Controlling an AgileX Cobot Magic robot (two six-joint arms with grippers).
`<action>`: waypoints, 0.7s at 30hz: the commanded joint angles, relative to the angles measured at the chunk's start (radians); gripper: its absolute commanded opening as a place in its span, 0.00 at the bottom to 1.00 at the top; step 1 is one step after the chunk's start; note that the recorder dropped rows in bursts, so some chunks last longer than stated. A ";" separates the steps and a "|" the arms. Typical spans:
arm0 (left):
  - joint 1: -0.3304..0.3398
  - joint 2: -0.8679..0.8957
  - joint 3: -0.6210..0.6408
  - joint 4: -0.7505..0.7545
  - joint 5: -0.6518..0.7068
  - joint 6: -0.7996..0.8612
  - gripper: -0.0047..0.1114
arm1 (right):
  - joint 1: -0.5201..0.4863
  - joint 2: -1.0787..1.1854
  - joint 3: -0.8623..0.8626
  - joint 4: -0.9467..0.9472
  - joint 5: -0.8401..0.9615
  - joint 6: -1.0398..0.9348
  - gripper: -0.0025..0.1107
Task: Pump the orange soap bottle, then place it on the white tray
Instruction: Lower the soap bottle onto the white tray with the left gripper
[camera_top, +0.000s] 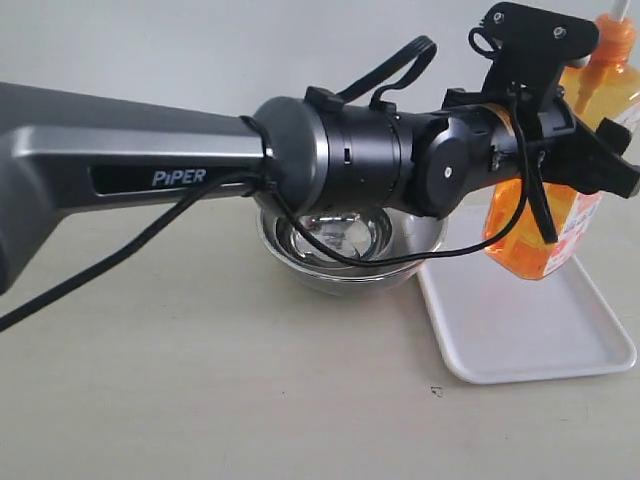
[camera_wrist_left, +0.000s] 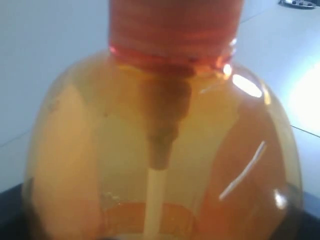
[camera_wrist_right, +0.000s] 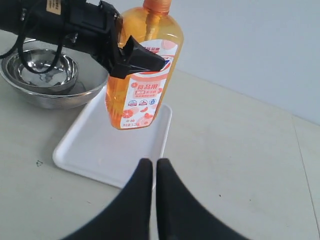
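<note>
The orange soap bottle (camera_top: 528, 238) hangs slightly tilted above the white tray (camera_top: 530, 335), its base off the tray floor. My left gripper (camera_top: 592, 152) is shut on the bottle's body, with black fingers on both sides of the label. In the left wrist view the bottle (camera_wrist_left: 160, 150) fills the frame, showing its orange collar and inner tube. The right wrist view shows the bottle (camera_wrist_right: 142, 85), its label facing the camera, held by the left gripper (camera_wrist_right: 134, 57) over the tray (camera_wrist_right: 100, 147). My right gripper (camera_wrist_right: 154, 166) is shut and empty, high above the table, well away from the tray.
A round steel bowl (camera_top: 350, 245) sits on the table just left of the tray, under the left arm's wrist; it also shows in the right wrist view as the bowl (camera_wrist_right: 42, 75). A black cable loops down over the bowl.
</note>
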 joint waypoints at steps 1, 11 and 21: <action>0.001 0.030 -0.020 0.003 -0.092 0.007 0.08 | -0.002 -0.001 -0.003 -0.016 0.017 0.003 0.02; 0.002 0.072 -0.020 -0.005 -0.148 0.101 0.08 | -0.002 -0.001 -0.003 -0.028 0.071 -0.004 0.02; 0.004 0.083 -0.020 -0.035 -0.156 0.101 0.08 | -0.002 -0.001 -0.003 -0.028 0.078 -0.023 0.02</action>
